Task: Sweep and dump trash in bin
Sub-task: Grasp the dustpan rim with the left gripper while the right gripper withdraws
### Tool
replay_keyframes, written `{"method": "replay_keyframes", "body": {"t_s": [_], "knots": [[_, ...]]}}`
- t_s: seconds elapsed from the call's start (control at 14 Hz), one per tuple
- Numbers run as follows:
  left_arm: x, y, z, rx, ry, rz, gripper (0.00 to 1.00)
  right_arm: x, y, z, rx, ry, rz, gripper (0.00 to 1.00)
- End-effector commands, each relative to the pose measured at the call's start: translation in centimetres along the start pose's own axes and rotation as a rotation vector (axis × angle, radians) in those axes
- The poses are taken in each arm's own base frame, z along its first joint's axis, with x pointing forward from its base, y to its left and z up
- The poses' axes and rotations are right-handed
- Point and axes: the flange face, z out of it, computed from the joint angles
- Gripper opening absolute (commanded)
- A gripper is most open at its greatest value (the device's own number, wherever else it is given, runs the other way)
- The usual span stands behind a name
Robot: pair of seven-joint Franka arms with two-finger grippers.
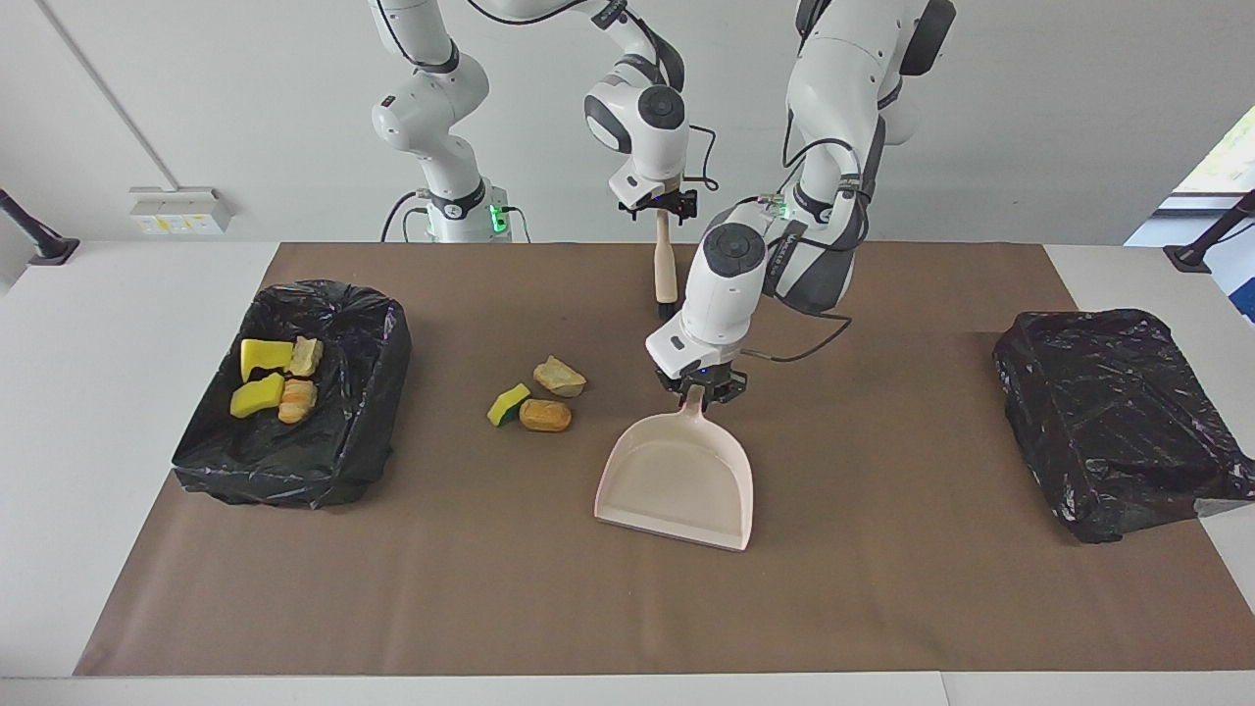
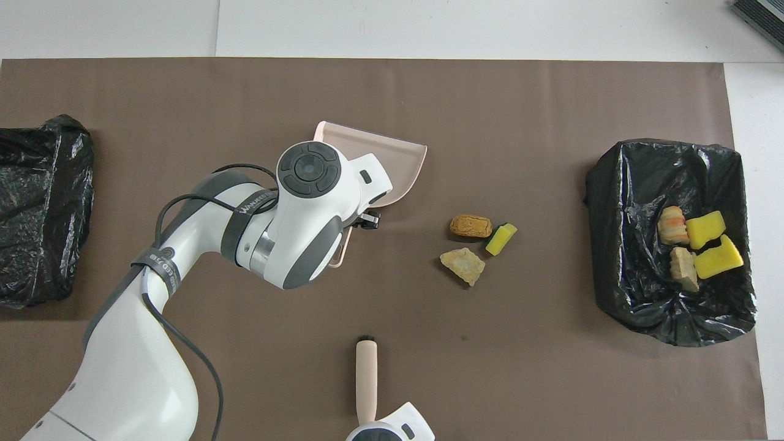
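Facing view: left gripper (image 1: 703, 388) clamped on dustpan (image 1: 677, 482) handle; right gripper (image 1: 663, 203) open over brush (image 1: 666, 263) handle. Overhead view: three trash scraps (image 2: 476, 241) lie loose beside the pan, four in the bin (image 2: 667, 239). Step: pan pickup; next, set its mouth toward the scraps.

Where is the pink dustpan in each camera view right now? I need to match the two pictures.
Facing view: dustpan just below centre, handle pointing up to the left hand.
Overhead view: dustpan above centre, mostly hidden under the left arm.
Shared landmark: the three loose scraps lie beside it, toward the right arm's end of the table.
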Motion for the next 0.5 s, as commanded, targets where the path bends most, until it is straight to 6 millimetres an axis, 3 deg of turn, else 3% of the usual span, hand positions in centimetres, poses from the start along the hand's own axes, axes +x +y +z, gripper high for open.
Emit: {"method": "replay_keyframes", "body": {"t_s": [0.0,0.29,0.43], "knots": [[0.4,-5.6,-2.4,0.020,0.032,0.225,0.00,-0.3,0.4,0.0,0.027,-0.002,0.009,0.03],[0.7,-7.7,-3.4,0.085,0.005,0.523,0.00,-0.2,0.0,-0.2,0.022,-0.007,0.013,0.00],[0.7,-7.8,-3.4,0.111,-0.014,0.678,0.00,-0.1,0.2,-0.7,0.011,-0.009,0.015,0.00]]}}
